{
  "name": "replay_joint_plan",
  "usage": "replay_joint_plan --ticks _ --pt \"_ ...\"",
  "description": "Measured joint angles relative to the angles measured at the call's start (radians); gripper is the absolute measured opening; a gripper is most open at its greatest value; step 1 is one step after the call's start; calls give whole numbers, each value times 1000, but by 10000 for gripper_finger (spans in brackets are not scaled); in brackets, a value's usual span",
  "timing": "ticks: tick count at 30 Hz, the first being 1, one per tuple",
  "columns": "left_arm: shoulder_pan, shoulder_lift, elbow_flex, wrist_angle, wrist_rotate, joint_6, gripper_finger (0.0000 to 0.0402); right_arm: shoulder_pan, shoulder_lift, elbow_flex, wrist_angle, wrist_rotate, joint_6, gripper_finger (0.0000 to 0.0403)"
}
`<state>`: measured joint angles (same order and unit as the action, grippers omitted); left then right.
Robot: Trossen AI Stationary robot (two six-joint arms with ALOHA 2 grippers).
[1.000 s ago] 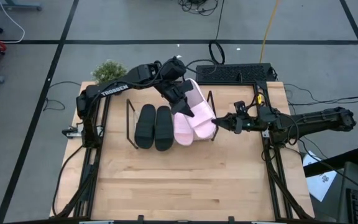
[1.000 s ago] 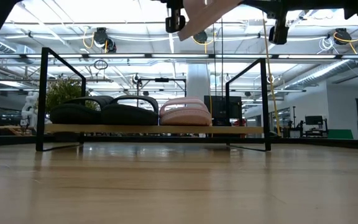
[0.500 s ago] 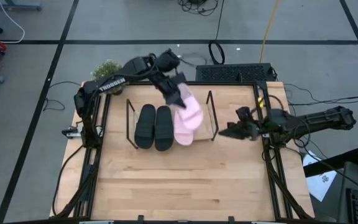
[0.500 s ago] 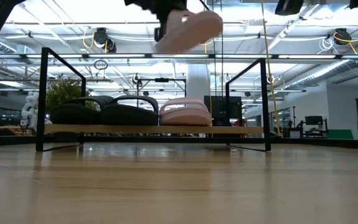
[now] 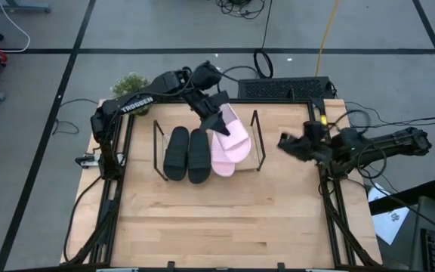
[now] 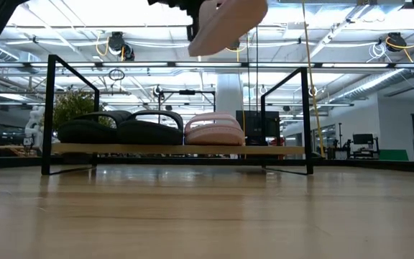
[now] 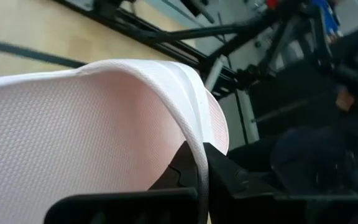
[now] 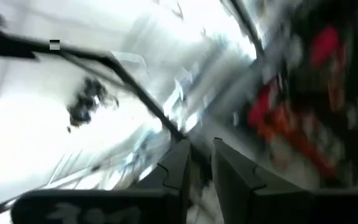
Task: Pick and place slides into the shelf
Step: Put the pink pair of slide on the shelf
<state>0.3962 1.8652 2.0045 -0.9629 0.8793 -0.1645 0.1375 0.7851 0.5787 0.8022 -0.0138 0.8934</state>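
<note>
The shelf (image 5: 157, 150), a black wire rack with a wooden base (image 6: 282, 150), holds two black slides (image 5: 177, 153) (image 5: 198, 156) and one pink slide (image 5: 220, 157) side by side on the base. Their soles rest on the wood in the low view (image 6: 213, 132). A second pink slide (image 5: 236, 138) hangs tilted above the shelf's right part, high in the low view (image 6: 226, 21). My left gripper (image 5: 216, 119) is shut on it. My right gripper (image 5: 287, 143) stands right of the shelf, tipped upward, its fingers (image 8: 178, 167) a little apart with nothing between them. My left gripper pinches the pink slide's thin pale rim (image 7: 196, 144) between its two fingers, at the slide's far end (image 5: 223, 117). The fingers come from the far left, slanting down. The slide is lifted clear of the shelf and tilted, its free end toward the near right.
A small green plant (image 5: 131, 85) stands at the table's far left corner and a black keyboard (image 5: 285, 88) lies at the far edge. Bare wooden tabletop (image 5: 225, 219) stretches in front of the shelf.
My right gripper has drawn back from the held pink slide toward the table's right edge, rising and tipping upward. My left gripper has carried the slide a little toward the far left over the shelf; the slide stays lifted and tilted.
</note>
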Motion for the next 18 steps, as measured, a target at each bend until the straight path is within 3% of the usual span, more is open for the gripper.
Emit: replay_joint_plan --ticks 5,18 --pt "-43 0 0 16 16 51 0 0 -18 0 100 18 -137 54" --pt "-119 60 2 29 25 129 0 -1 -28 0 106 69 -206 54"
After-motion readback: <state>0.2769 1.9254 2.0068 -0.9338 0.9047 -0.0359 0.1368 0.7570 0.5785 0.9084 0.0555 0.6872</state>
